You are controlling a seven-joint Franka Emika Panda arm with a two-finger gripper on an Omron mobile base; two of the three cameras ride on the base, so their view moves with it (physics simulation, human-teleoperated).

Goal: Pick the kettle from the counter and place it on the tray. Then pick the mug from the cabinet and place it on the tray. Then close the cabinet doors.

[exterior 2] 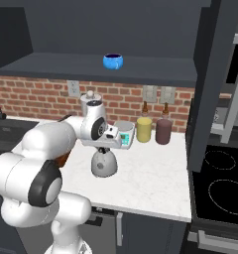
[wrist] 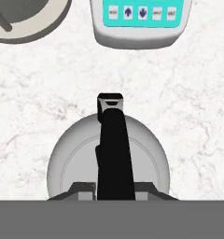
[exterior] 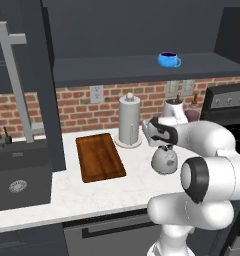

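Smooth metal kettle (wrist: pixel 146 154), seemingly marbled stone counter (wrist: pixel 48 93)

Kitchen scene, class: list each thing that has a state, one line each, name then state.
kettle: upright on counter, not lifted
gripper: above kettle's handle; open or shut unclear
tray: bare
mug: upright on cabinet shelf
cabinet doors: closed

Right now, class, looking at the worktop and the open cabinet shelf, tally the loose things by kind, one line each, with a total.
Kettle: 1
Tray: 1
Mug: 1
Paper-towel roll on its stand: 1
Kitchen scale: 1
Canisters: 2, yellow and maroon
Total: 7
The hand is over the kettle.
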